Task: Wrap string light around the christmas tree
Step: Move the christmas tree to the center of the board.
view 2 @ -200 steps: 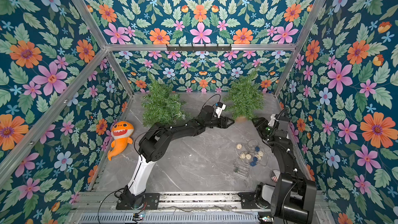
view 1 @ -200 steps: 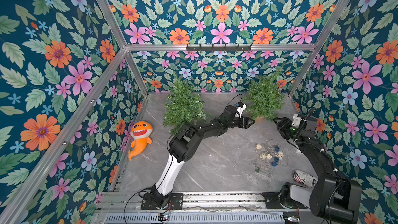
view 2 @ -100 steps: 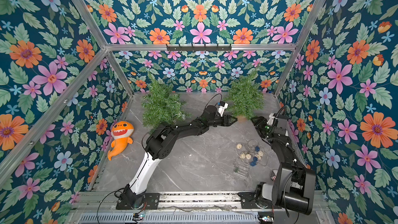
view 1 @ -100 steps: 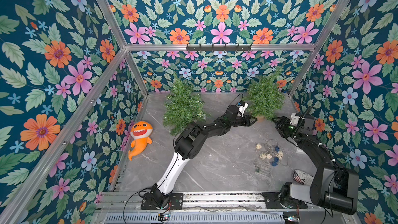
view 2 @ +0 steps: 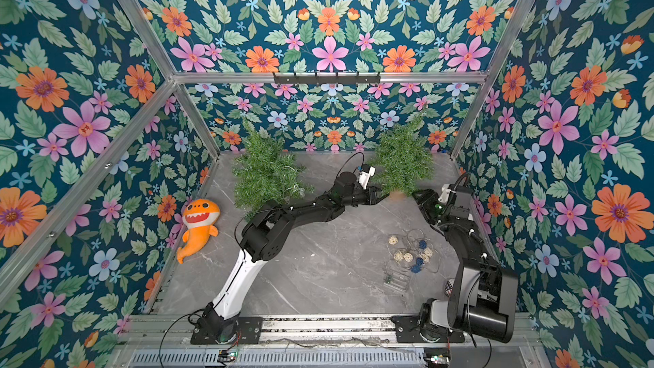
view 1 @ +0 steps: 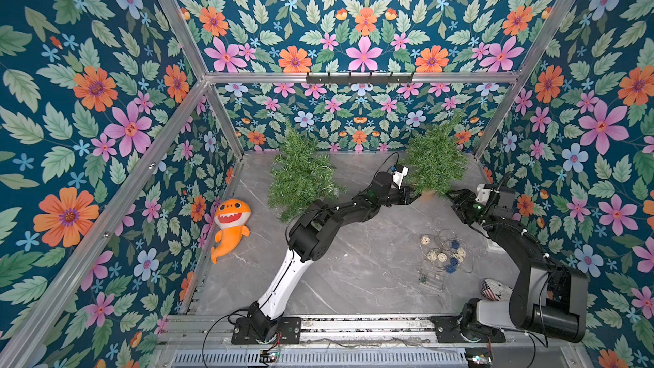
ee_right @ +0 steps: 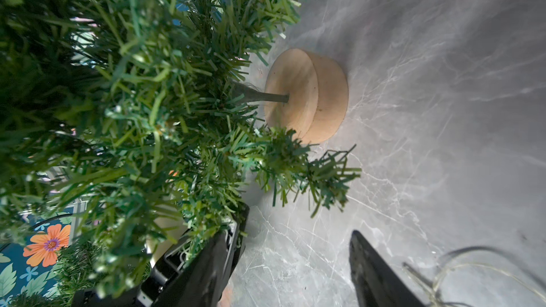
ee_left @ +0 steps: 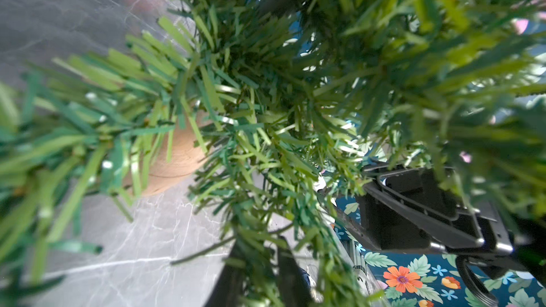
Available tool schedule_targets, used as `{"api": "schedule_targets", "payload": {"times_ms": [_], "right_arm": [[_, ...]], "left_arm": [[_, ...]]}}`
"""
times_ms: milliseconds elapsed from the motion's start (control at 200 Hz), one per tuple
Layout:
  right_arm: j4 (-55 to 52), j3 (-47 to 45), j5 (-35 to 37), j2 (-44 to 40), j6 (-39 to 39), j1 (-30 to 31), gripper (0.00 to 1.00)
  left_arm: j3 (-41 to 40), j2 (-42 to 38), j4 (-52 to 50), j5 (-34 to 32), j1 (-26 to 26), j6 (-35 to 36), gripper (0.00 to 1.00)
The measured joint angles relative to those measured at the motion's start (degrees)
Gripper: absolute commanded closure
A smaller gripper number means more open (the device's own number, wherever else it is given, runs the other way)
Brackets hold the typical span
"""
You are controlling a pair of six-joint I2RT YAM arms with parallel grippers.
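While the string light (view 1: 442,254) lay loose in a heap near the worktop's (view 1: 354,270) right edge, the tree (view 1: 437,159) stood upright on its wooden base (ee_right: 307,95) in the back right corner. The left gripper (view 1: 413,197) pinched a low branch between narrow jaws. The right gripper (view 1: 454,195) sat wide open near the base, holding nothing.

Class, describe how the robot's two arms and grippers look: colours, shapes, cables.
The left arm has black jointed segments, a white tapered lower link and a thin black cable looping to a white wrist block. The right arm is black, with a grey base segment and a ribbed hose. The left gripper and right gripper are black, with slim tapering fingers.
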Motion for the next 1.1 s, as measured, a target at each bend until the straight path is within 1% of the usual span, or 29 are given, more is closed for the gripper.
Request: {"api": "schedule_targets", "payload": {"times_ms": [90, 405, 730, 935, 1100], "right_arm": [[0.00, 0.13, -0.11, 0.22, -0.13, 0.00, 0.35], [0.00, -0.17, -0.15, 0.22, -0.13, 1.55, 0.35], [-1.18, -2.84, 0.09, -3.56, -1.31, 5.95, 0.35], [-3.30, -5.14, 0.94, -7.58, -1.33, 11.23, 0.35], [-4.31, -5.90, 2.36, -9.64, -0.66, 15.93, 0.35]], "left_arm": [[-0.63, -0.09, 0.00, 0.17, 0.11, -0.15, 1.00], [-4.52, -4.52, -0.13, 0.90, 0.28, 1.55, 1.00], [-17.33, -14.86, -2.43, 0.52, 0.31, 5.44, 1.00], [-26.88, -22.29, -5.14, -1.44, 0.52, 8.48, 1.00], [-31.65, -27.50, -8.15, -4.07, 1.27, 11.13, 1.00]]}}
